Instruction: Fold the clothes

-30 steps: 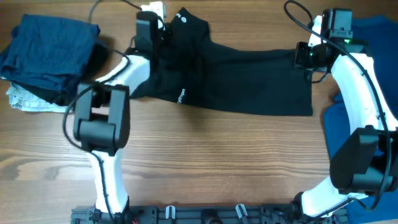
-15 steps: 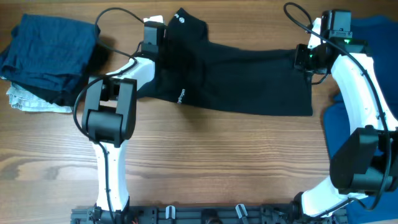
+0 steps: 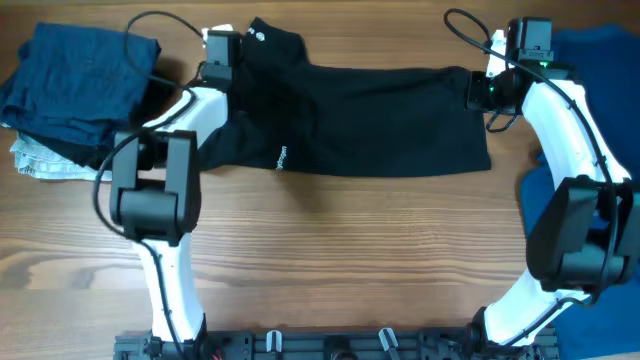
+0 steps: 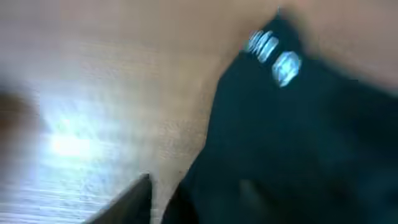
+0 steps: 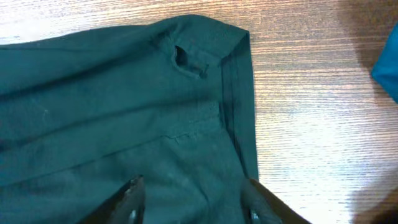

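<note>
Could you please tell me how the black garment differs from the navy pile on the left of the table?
The black garment lies spread out wide; the navy pile is folded and stacked. The garment bears small white logos; the pile looks plain. The garment lies centrally; the pile sits far left on a pale cloth. Both are dark fabric.

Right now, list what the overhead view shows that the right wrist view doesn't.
Only overhead: the whole black garment, the left gripper at its far left corner, and the navy folded garments. Only right wrist: the stitched hem and a small pucker near the corner. Both: the garment's right end, the wooden table and the blue cloth.
</note>
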